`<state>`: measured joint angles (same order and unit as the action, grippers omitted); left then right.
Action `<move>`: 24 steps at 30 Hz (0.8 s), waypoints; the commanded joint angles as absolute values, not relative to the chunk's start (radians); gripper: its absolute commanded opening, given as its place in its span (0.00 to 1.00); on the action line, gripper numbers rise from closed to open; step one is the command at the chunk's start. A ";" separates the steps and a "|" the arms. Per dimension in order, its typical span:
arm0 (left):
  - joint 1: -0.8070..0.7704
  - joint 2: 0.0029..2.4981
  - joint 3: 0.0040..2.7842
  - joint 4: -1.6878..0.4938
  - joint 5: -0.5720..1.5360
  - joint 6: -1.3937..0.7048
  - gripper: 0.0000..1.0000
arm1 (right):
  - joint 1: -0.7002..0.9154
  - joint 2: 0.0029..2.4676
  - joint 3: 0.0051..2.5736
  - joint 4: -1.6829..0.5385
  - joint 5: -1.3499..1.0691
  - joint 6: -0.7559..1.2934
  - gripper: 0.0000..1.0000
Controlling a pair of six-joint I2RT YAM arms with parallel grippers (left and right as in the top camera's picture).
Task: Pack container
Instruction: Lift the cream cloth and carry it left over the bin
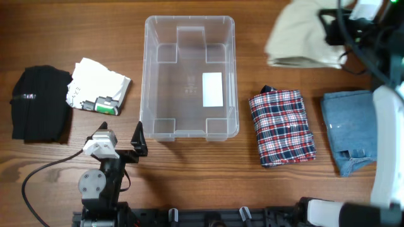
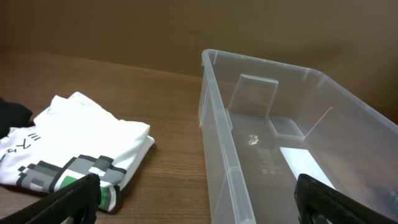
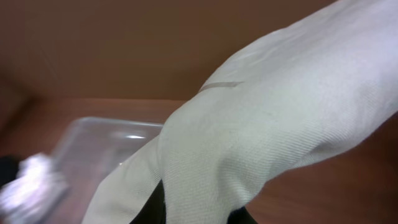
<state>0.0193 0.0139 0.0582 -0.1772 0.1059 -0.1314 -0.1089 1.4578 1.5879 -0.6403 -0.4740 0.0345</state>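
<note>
Grips cream fabric garment (image 1: 300, 34) in clenched right claw (image 1: 329, 31), upper right; holds left claw (image 1: 120, 133) released beside clear rectangular plastic container (image 1: 144, 75), lower left.

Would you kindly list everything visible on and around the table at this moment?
container: one, clear plastic with a white label on its bottom, centre of the table, nothing in it
black garment: one, black, folded, far left
white printed T-shirt: one, white with a grey-and-green print, folded, between the black garment and the container
plaid shirt: one, red, navy and white, folded, right of the container
jeans: one, light blue, folded, far right
cream garment: one, cream, lifted at far right
table: one, brown wood
left end effector: one, open, near the container's front left corner
right end effector: one, gripping the cream garment
</note>
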 commanded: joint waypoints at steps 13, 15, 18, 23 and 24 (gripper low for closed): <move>0.015 0.007 0.053 -0.177 0.104 -0.108 1.00 | 0.419 1.483 1.595 -0.593 -0.458 0.144 0.04; 0.015 0.007 0.053 -0.177 0.104 -0.108 1.00 | 0.452 1.515 1.595 -0.580 -0.435 0.172 0.04; 0.015 0.007 0.053 -0.177 0.104 -0.108 1.00 | 0.503 1.573 1.595 -0.558 -0.400 0.191 0.04; 0.015 0.007 0.053 -0.177 0.104 -0.108 1.00 | 0.546 1.655 1.595 -0.554 -0.277 0.300 0.04; 0.015 0.007 0.053 -0.177 0.104 -0.108 1.00 | 0.550 1.669 1.595 -0.550 -0.261 0.322 0.04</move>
<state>0.0193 0.0139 0.0582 -0.1772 0.1059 -0.1314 0.5396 1.6386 1.5856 -0.5823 -0.3645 0.2245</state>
